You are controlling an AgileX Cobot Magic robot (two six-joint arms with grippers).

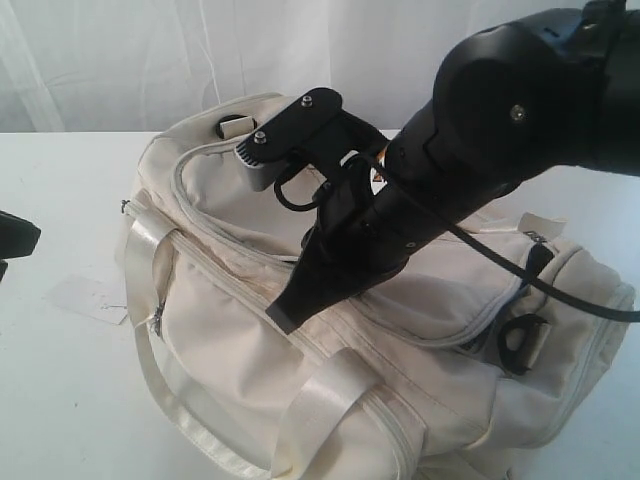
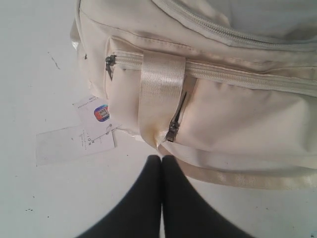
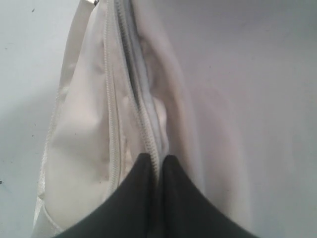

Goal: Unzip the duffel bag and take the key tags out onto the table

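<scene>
My right tool (image 3: 157, 161) pinches shut on the cream zipper (image 3: 141, 111) of the soft, floppy cream fabric duffel bag (image 1: 230, 350); my left tool (image 2: 161, 159) is closed, empty. I expect the fabric to bunch.

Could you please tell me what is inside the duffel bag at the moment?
Nothing inside shows. The top zipper of the duffel bag looks partly open, with the right gripper pinching it, but the cream fabric covers the contents. No key tags are visible in any view.

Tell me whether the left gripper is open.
No, the left gripper is shut, its fingers pressed together with no gap.
</scene>
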